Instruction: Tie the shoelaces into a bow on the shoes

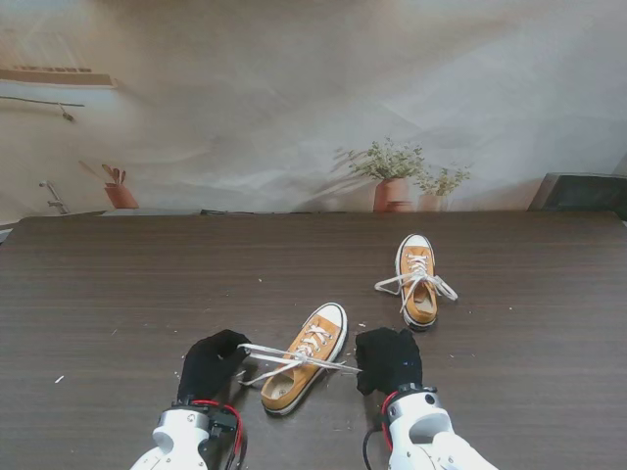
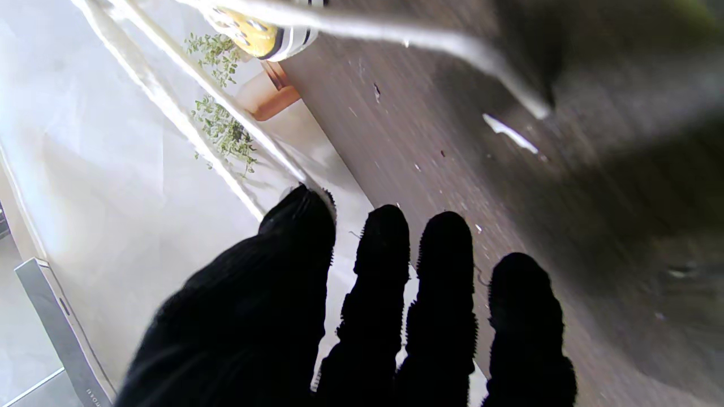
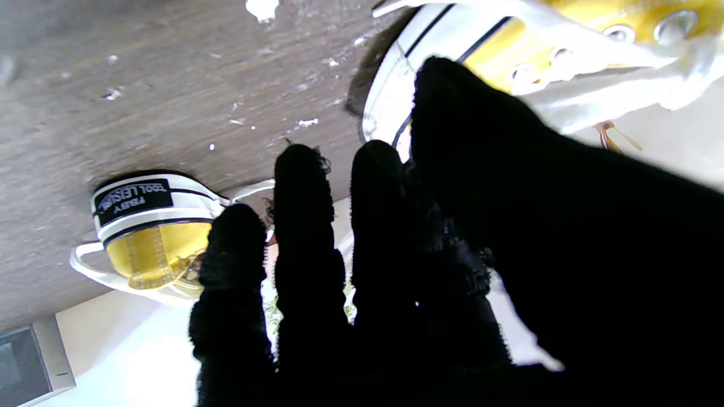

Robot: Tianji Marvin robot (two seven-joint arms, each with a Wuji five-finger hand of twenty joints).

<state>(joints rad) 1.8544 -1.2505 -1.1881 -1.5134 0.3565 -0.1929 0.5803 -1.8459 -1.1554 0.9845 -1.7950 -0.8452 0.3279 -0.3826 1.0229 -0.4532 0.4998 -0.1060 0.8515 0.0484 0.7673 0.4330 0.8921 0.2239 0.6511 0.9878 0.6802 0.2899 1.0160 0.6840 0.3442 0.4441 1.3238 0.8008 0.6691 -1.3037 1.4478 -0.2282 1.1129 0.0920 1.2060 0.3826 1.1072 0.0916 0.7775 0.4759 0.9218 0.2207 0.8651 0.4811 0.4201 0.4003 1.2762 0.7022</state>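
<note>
Two yellow sneakers with white laces lie on the dark table. The near shoe lies between my hands, toe pointing away from me. My left hand is at its left and my right hand at its right, both in black gloves. A white lace stretches taut across this shoe from one hand to the other. A second strand runs slack from the shoe toward my left hand. The right hand is off the shoe's right side, where the lace reaches it. The far shoe lies at the right with its laces tied in a bow.
Potted plants stand against the backdrop past the table's far edge. A dark box sits at the far right corner. Small white crumbs dot the table top around the shoes.
</note>
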